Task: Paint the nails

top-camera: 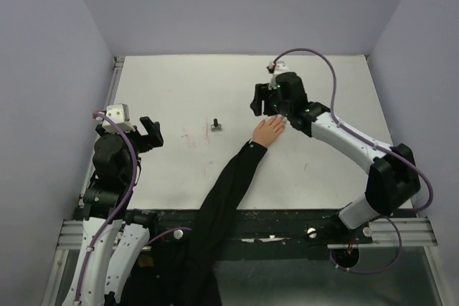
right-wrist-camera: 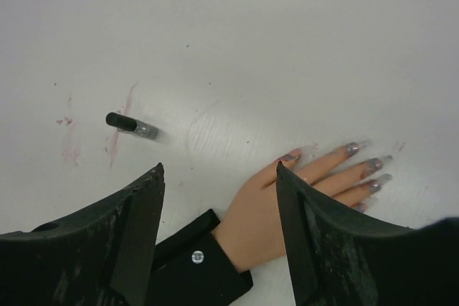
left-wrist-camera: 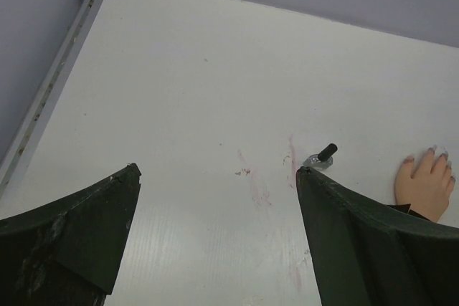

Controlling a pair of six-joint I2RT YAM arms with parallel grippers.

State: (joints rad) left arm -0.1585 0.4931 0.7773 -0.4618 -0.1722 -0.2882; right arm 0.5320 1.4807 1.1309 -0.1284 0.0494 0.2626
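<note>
The white bench [top-camera: 179,84] is taking up most of the top view, with lilac walls rising around it. The right arm [top-camera: 351,141] is reaching in from the near right corner toward the middle, while the left arm [top-camera: 111,170] is sitting folded near the left edge. A long black sleeve [top-camera: 226,191] is running diagonally from the near edge up toward the centre, ending at a pale peach fake hand [top-camera: 270,131] that is lying palm down on the bench with its fingers pointing to the far right.

The right hand [right-wrist-camera: 219,165] is hovering just over the fake hand with its jaws standing apart and gripping nothing. The left hand [left-wrist-camera: 216,168] is hanging well to the left of the sleeve, spread wide and empty.

A small dark bottle [top-camera: 216,125] is sitting on the bench left of the fake hand, apart from it. Faint red streaks [top-camera: 188,139] are marking the surface beside the bottle.

The nails [right-wrist-camera: 375,164] are showing greyish-purple at the fingertips, resting on the bench just past the right jaw in the right wrist view.
</note>
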